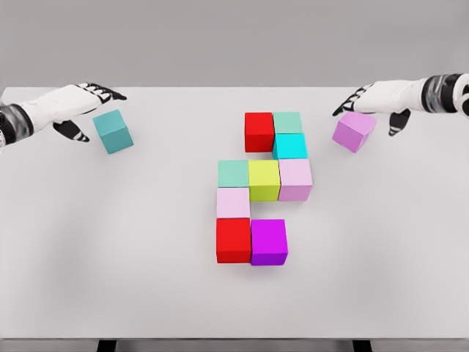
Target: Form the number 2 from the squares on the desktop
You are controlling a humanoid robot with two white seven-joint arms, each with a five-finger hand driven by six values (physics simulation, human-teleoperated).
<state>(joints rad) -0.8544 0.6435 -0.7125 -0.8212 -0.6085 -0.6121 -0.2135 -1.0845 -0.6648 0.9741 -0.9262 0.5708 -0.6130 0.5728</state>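
Head view: nine cubes (264,180) clustered, two loose, eleven total.

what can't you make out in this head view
- Left hand and teal cube: whether the fingers touch the cube; only one angle.
- Right hand and violet cube: contact likewise unclear.
- Both arms: cut off at the picture's side edges.
- Cubes in the number's shape, such as the cyan cube: rear and under faces hidden by the cubes themselves.
- Table: legs cropped by the bottom edge.

White table (88,242) carries nine joined cubes (264,180) mid-table, a teal cube (113,131) left, a violet cube (354,131) right
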